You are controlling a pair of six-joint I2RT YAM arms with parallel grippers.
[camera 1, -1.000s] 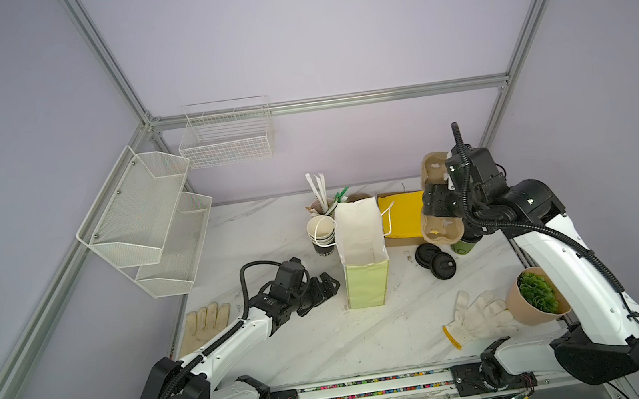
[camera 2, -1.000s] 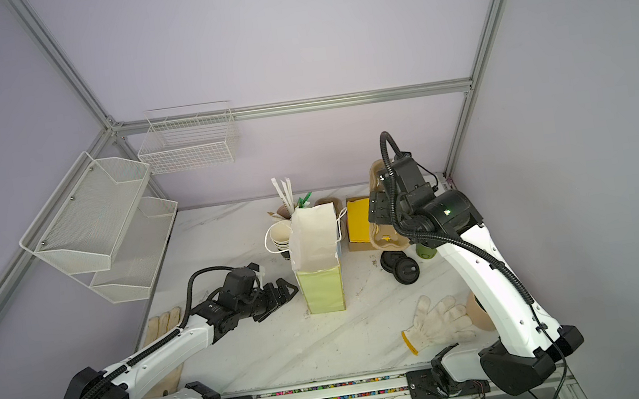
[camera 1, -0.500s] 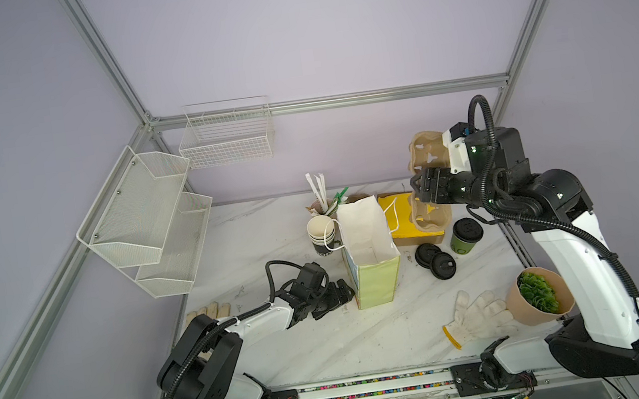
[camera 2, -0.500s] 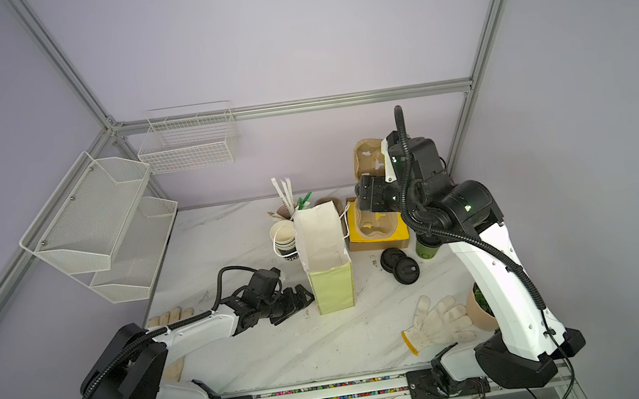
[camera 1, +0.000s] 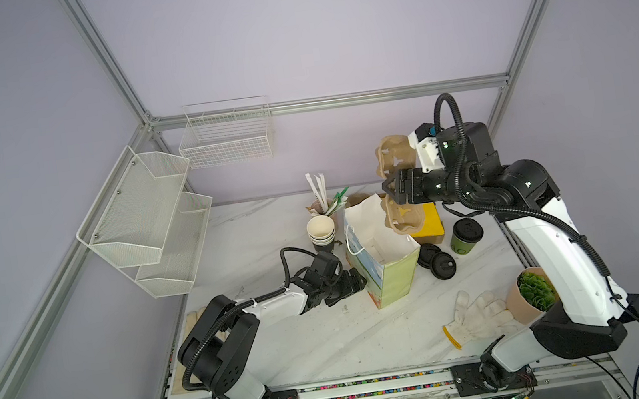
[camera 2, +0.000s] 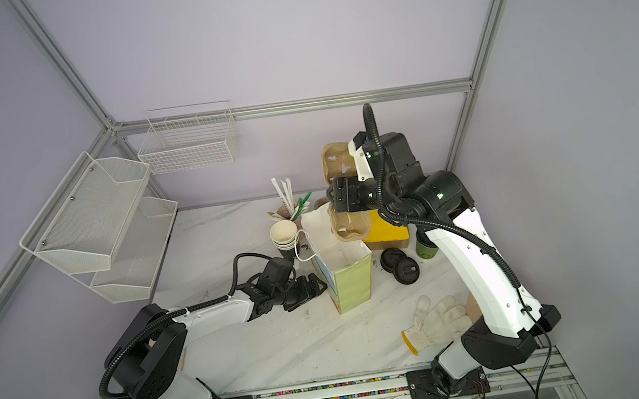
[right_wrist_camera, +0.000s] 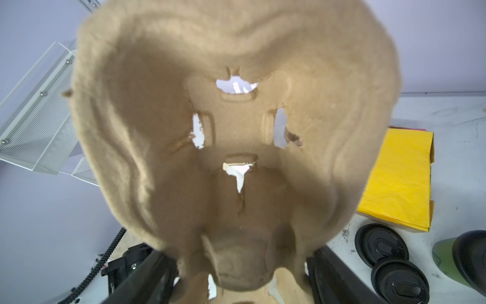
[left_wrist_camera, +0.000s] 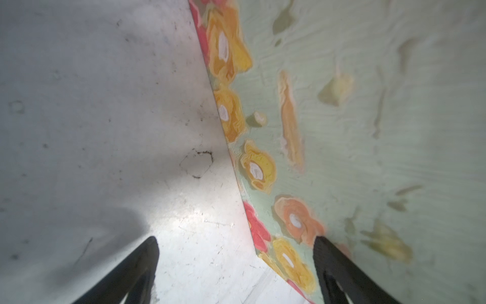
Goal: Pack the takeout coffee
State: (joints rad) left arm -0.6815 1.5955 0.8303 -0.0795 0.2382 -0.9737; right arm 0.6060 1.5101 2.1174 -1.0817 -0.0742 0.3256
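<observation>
The takeout coffee [camera 1: 466,236] [camera 2: 424,249] [right_wrist_camera: 460,259], a dark green cup with a black lid, stands on the table right of the bag. My right gripper [camera 1: 395,195] [camera 2: 337,200] [right_wrist_camera: 239,263] is shut on a brown pulp cup carrier [camera 1: 396,157] [camera 2: 341,168] [right_wrist_camera: 236,131], holding it on edge above the open mouth of the paper bag [camera 1: 384,259] [camera 2: 346,272] [left_wrist_camera: 368,105]. My left gripper [camera 1: 356,286] [camera 2: 315,289] [left_wrist_camera: 236,239] is open, low at the bag's left side. The bag's bottom corner lies between its fingers, and one fingertip [left_wrist_camera: 322,243] is against the flowered face.
Nested paper cups [camera 1: 320,229] and a cup of straws [camera 1: 322,204] stand behind the bag. Black lids [camera 1: 437,260], yellow napkins [camera 1: 429,219], a white glove [camera 1: 478,316] and a potted plant [camera 1: 532,298] lie to the right. Wire shelves [camera 1: 144,219] hang at left.
My right gripper lifted the carrier higher and carried it left, over the bag. My left gripper slid right to the bag's base, and the bag turned.
</observation>
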